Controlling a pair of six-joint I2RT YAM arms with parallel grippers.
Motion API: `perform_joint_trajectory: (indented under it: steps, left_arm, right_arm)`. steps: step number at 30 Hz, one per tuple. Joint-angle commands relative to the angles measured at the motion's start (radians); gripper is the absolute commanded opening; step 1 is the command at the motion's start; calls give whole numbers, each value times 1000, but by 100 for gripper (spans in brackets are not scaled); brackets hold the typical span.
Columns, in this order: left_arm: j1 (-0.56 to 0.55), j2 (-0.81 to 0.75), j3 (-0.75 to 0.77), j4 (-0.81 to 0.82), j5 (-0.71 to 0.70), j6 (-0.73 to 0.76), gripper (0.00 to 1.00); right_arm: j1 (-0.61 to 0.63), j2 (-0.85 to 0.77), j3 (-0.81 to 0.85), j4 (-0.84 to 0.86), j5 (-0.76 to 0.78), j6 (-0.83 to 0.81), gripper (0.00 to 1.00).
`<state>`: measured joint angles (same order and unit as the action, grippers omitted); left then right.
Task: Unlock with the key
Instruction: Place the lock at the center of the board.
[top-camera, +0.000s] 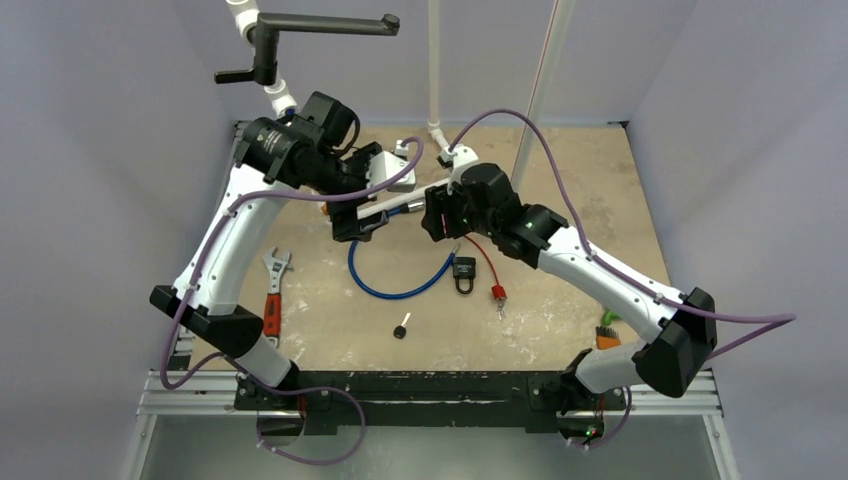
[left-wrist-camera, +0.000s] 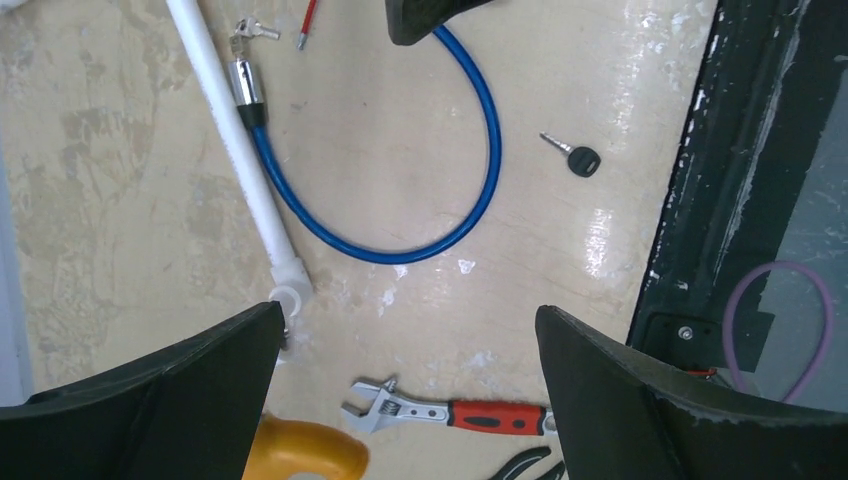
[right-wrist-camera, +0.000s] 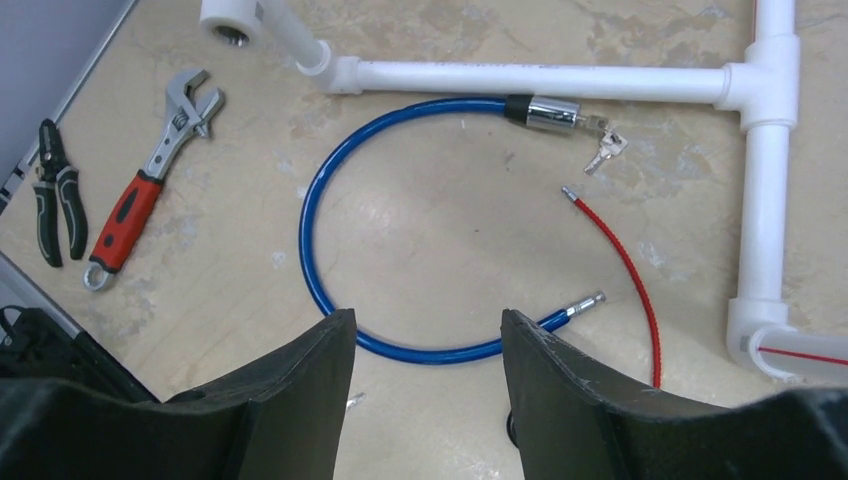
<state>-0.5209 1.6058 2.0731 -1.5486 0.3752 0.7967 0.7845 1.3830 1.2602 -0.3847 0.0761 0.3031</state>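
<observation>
Key (top-camera: 400, 330), black-headed, lies loose on the table (top-camera: 600, 200), well apart from both grippers, back toward the near edge. Left gripper (left-wrist-camera: 408, 312) is spread wide and right gripper (right-wrist-camera: 428, 318) partly spread; both are empty. Padlock (top-camera: 463, 275), near the right gripper, seems untouched: pickup, insertion and turning remain.

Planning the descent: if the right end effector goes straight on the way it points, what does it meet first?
Most likely the blue cable: its arc crosses just ahead of the right end effector, between the open fingers. Depth is unclear.
</observation>
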Motion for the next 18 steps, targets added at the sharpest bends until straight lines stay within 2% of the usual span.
perform_joint_trajectory:
  steps: [1,7,13,18]
  left_arm:
    - [-18,-72,-23,-96,90,20,98]
    - [-95,-189,-221,-10,91,34,100]
    - [-116,-285,-238,120,155,-75,100]
    - [-123,-346,-179,89,130,-162,100]
  right_arm:
    - [-1,-41,-25,-5,-59,-29,56]
    - [-1,-37,-26,10,-94,-25,63]
    - [-1,-59,-10,-2,-94,-31,71]
    - [4,-95,-14,-46,-113,-48,74]
